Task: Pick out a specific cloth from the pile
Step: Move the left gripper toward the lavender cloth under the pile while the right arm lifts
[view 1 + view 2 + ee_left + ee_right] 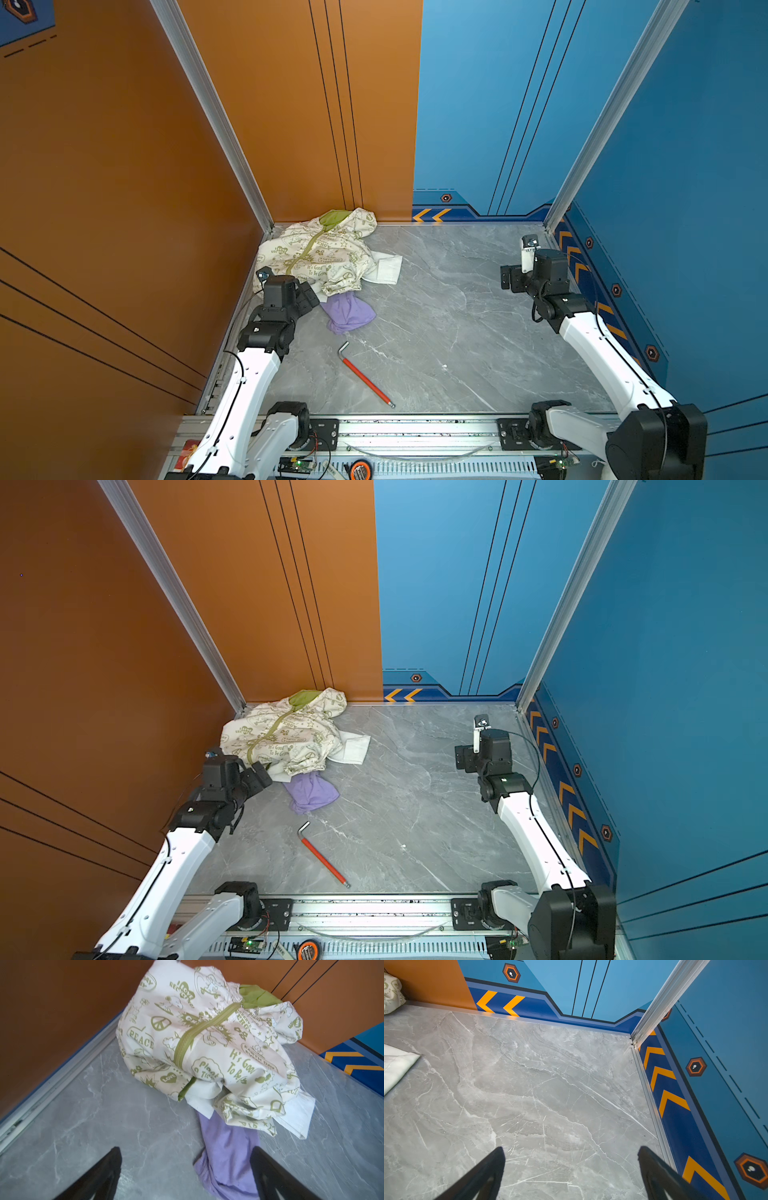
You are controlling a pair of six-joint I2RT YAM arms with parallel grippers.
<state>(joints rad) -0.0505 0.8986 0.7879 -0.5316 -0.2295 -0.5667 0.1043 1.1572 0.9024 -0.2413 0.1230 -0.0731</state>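
**Lavender cloth and pile, with both arms moving above the surface.** We see the thin, plain lavender cloth [350, 312] [312, 792] lying crumpled on the grey marbled surface [457, 316]. It lies directly ahead of the left pincer [309, 297] and just beside its tips. Its far end is tucked under the pile [324, 253], a heap of cream fabric printed with olive-green doodles and lettering and crossed by a green zip. The pile lies just beyond the left pincer, in the corner against the orange wall [124, 166].

In the left wrist view the left pincer [186, 1149] has its jaws spread wide and holds nothing. The near end of the lavender cloth [228, 1151] lies toward one of the black fingers [270, 1167], which overlaps its edge. We cannot tell whether the two touch.

A plain white cloth [388, 268] pokes out of the pile on the side facing the right pincer [511, 278]. A red-handled, L-shaped metal hex key [365, 376] lies alone, back from the left pincer toward the arm bases, near the lavender cloth but apart from it.

The right pincer [571, 1148] is well apart from both fabrics, close to the blue wall [685, 166]. Its jaws are fully spread and empty over bare surface.
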